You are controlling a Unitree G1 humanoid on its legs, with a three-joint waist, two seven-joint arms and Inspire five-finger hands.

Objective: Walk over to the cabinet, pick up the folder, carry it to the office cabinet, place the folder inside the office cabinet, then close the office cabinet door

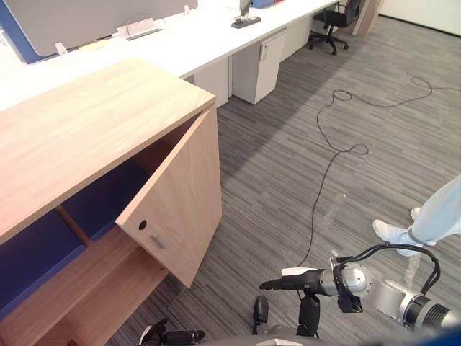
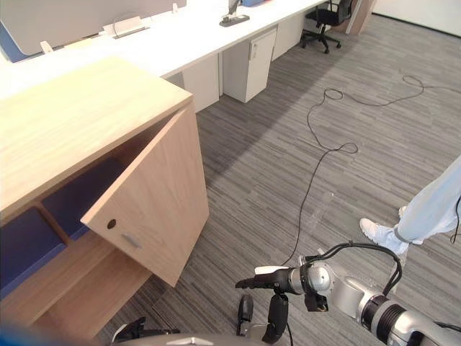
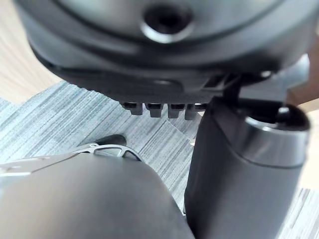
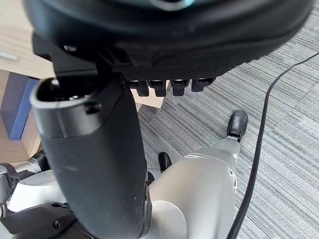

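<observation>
Cabinet (image 1: 86,122) with blue folders inside stands ajar; left robot hand (image 1: 176,336) and right robot hand (image 1: 306,282) hang loose, empty.

Looks like an office — long white desk (image 1: 202,40) with a partition screen (image 1: 86,21) on its far edge, pedestal (image 1: 256,68) beneath, swivel chair (image 1: 335,21) beyond, grey carpet (image 1: 302,194).

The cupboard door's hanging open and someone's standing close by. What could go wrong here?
The open cabinet door juts out near the left hand; a careless reach might knock its edge instead of pushing it shut. A person's leg stands close on the robot's right, so a turn or arm swing could hit them.
</observation>
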